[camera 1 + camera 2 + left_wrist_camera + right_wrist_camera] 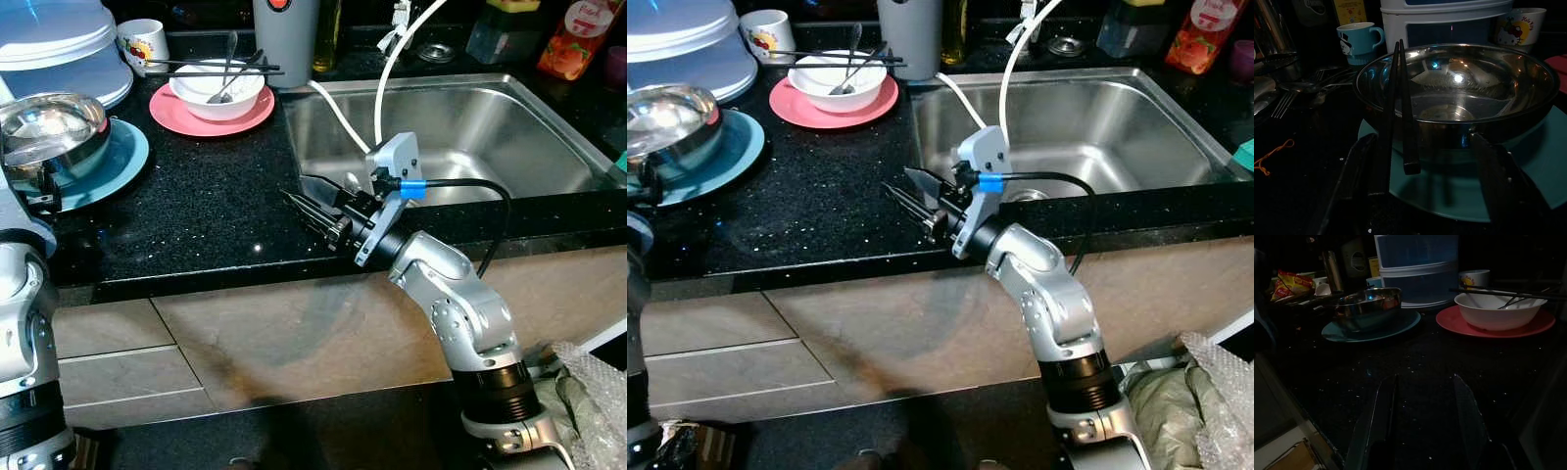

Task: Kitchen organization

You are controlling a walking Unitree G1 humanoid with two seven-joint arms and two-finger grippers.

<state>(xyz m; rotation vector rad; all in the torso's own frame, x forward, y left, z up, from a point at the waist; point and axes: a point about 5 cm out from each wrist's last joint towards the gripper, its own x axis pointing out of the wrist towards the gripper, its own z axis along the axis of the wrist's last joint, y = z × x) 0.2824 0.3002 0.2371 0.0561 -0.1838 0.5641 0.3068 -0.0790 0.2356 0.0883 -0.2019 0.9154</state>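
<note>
**Right gripper over the counter edge, left gripper at the steel bowl**

The right gripper (306, 203) hovers low above the black speckled countertop (211, 201), just beside the stainless steel sink (460, 127) at its near left corner. Its two black fingers (1382, 413) stand spread apart with nothing between them, pointing away from the sink across the counter.

The left gripper (1422, 183) sits well apart from the sink, at the far end of the counter. Its fingers are parted in front of the shiny steel mixing bowl (1454, 90), without visibly pressing on it. A pair of dark chopsticks (1398, 105) leans over that bowl's rim, between the fingers. The bowl rests on a round teal plate (122, 157).

Between this bowl and the sink stands a white ceramic bowl (217, 90) on a round pink plate (211, 114), holding a metal spoon (227, 69), with a second pair of black chopsticks (211, 69) laid flat across its rim. Behind it, near the sink's back left corner, stands a grey cylindrical container (286, 39). A white cartoon-printed mug (143, 43) and a translucent blue-white plastic container (59, 44) stand further from the sink. A white hose (392, 69) curves above the basin.
</note>
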